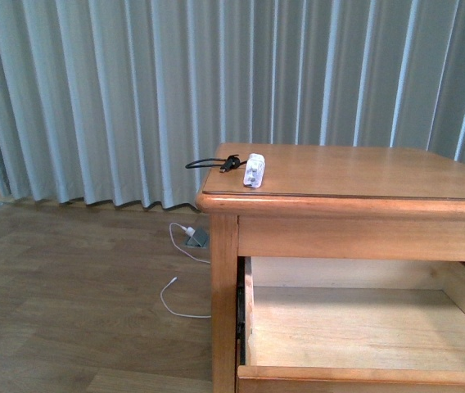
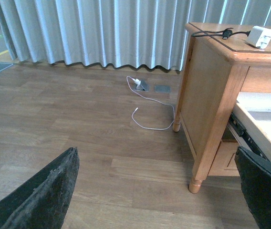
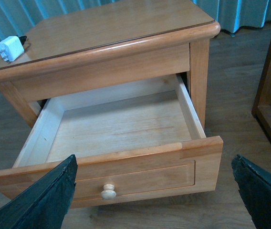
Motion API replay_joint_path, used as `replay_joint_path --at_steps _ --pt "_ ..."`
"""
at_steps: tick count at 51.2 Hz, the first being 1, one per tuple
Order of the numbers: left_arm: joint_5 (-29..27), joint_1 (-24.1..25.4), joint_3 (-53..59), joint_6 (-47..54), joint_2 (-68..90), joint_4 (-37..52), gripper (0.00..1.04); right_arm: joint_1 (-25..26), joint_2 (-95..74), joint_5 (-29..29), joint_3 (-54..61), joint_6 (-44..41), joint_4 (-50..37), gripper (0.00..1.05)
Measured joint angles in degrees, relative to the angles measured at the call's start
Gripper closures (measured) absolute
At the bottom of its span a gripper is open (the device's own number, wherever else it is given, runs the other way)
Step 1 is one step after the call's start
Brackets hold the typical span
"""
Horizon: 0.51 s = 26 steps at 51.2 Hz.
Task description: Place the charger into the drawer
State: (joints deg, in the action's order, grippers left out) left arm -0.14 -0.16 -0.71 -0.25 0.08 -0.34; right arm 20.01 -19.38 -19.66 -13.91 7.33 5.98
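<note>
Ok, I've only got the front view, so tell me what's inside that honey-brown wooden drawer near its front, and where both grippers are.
Observer: The right wrist view shows the whole honey-brown wooden drawer pulled out, its pale wood bottom bare up to the front panel.
Operator: Now give me the right gripper.
Observer: The right gripper is open, holding nothing, looking down on the drawer's front and its round wooden knob.
Operator: And the left one.
Observer: The left gripper is open too, over the brown plank floor beside the wooden cabinet, apart from the small white rectangular charger on the cabinet top.
</note>
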Motion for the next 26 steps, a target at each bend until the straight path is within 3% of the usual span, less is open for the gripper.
replay_joint_path --at_steps 8,26 --pt "1.60 -1.11 -0.02 -3.34 5.57 7.19 0.06 0.00 0.00 0.00 0.00 0.00 0.00 0.08" --pt "5.79 -2.49 -9.07 -2.56 36.50 25.03 0.06 0.00 0.00 0.00 0.00 0.00 0.00 0.08"
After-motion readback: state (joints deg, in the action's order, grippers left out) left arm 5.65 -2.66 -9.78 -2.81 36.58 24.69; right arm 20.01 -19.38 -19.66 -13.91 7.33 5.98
